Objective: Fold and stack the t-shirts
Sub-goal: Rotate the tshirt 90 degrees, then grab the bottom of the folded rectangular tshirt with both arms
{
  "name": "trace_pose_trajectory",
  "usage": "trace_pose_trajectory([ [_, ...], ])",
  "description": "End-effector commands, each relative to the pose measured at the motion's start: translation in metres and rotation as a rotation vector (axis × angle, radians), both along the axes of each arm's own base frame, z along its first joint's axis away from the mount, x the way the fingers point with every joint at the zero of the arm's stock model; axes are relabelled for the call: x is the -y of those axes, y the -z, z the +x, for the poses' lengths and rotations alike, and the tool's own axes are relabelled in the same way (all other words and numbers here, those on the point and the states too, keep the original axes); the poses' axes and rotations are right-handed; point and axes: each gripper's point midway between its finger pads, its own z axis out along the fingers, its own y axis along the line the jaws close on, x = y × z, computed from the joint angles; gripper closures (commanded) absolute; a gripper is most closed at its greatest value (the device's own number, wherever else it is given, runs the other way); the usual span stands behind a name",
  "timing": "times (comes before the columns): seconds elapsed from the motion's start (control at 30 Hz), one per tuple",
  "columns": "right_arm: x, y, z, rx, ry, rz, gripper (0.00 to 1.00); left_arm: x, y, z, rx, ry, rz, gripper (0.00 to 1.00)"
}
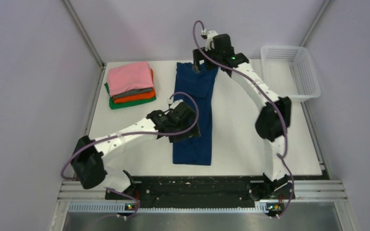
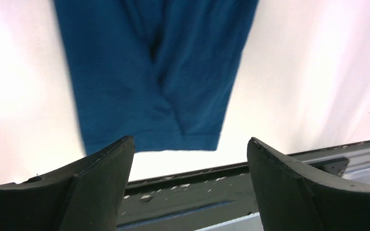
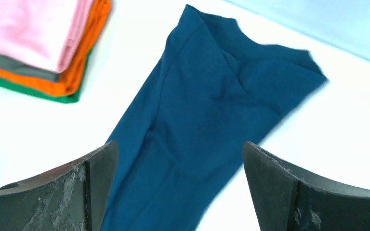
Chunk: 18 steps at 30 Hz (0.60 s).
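The navy blue t-shirt (image 1: 195,96) lies flat on the white table, folded lengthwise into a long narrow strip running from far to near; its chest print is hidden. My left gripper (image 1: 185,134) hovers open and empty over the strip's near half; the left wrist view (image 2: 190,144) shows the shirt's near hem (image 2: 159,72) ahead of it. My right gripper (image 1: 203,65) is open and empty above the strip's far end, and the shirt (image 3: 207,120) lies below it (image 3: 178,149). A folded stack (image 1: 130,82) with pink on top, then grey, orange and green, sits at the far left (image 3: 38,38).
A white plastic mesh basket (image 1: 302,84) stands at the far right edge of the table. The black rail of the table's near edge (image 2: 197,192) lies just beyond the shirt's hem. Grey walls enclose the table on three sides.
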Motion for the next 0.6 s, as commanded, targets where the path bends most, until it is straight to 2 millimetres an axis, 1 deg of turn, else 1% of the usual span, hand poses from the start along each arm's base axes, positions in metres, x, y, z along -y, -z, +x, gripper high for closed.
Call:
trace_pose_trajectory([
  [0.0,0.059,-0.084,-0.077,0.001,0.208,0.068,0.03,-0.061,0.02,-0.03,-0.02,0.056,0.183,0.1],
  [0.07,0.075,-0.056,-0.121,-0.104,0.255,0.099,0.04,-0.073,0.032,-0.041,-0.067,0.073,0.225,0.14],
  [0.13,0.09,-0.024,-0.167,-0.199,0.302,0.125,0.06,-0.083,0.04,-0.045,-0.089,0.076,0.274,0.22],
  [0.17,0.097,-0.009,-0.19,-0.24,0.325,0.135,0.08,-0.084,0.043,-0.046,-0.095,0.079,0.285,0.23],
  [0.2,0.104,0.019,-0.216,-0.302,0.343,0.121,0.09,-0.083,0.045,-0.046,-0.098,0.088,0.284,0.25],
  [0.27,0.107,0.037,-0.254,-0.351,0.344,0.131,0.1,-0.076,0.049,-0.045,-0.104,0.106,0.265,0.27],
  [0.33,0.1,0.054,-0.288,-0.418,0.32,0.151,0.12,-0.07,0.057,-0.045,-0.117,0.118,0.252,0.31],
  [0.4,0.091,0.073,-0.317,-0.48,0.305,0.16,0.14,-0.066,0.067,-0.045,-0.134,0.123,0.254,0.37],
  [0.43,0.083,0.082,-0.331,-0.504,0.288,0.167,0.15,-0.064,0.072,-0.044,-0.143,0.123,0.256,0.39],
  [0.47,0.079,0.091,-0.342,-0.534,0.29,0.173,0.16,-0.063,0.076,-0.045,-0.154,0.123,0.259,0.42],
  [0.57,0.066,0.112,-0.363,-0.585,0.292,0.213,0.2,-0.059,0.088,-0.045,-0.176,0.126,0.261,0.47],
])
